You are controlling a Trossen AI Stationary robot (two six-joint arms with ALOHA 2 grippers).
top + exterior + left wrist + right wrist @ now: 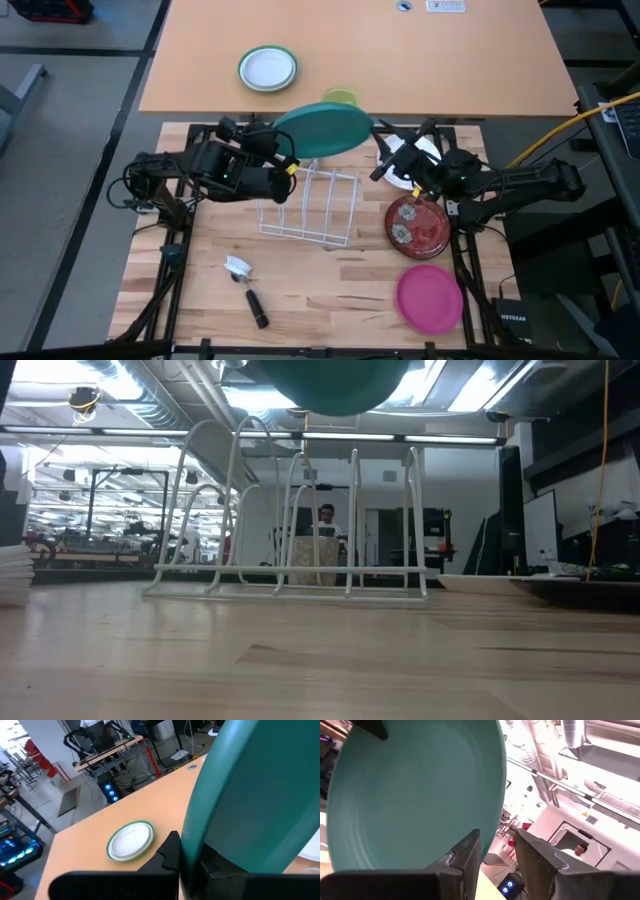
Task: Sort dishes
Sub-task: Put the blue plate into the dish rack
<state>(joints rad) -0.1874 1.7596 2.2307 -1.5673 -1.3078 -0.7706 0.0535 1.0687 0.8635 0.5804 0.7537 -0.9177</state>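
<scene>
I have the teal-green plate [322, 131] up in the air above the far end of the white wire rack [312, 205], tilted, its rim pinched by the left tool [287, 160] — in the left wrist view the dark fingers [170, 852] close on the plate's edge. In the low view the plate [335, 382] hangs at the top, clear of the rack's loops [290, 520].

My right tool [385, 160] sits just beside the plate's right edge. In the right wrist view its two fingers [467, 851] stand apart with a gap between them, the plate's rim [415, 790] close in front, and I cannot tell whether they touch it.

The white plate [418, 158] lies under the right arm, mostly covered. The dark red plate [417, 224] rests flat on the tabletop [330, 290] just right of the rack, and the magenta plate [430, 297] lies nearer the front edge, just beyond it. A dish brush [246, 290] lies in front of the rack — well apart from the plates. On the far tabletop a white plate sits stacked on a small green-rimmed plate [268, 68], with a small lime-green dish [340, 98] peeking out behind the teal plate.
</scene>
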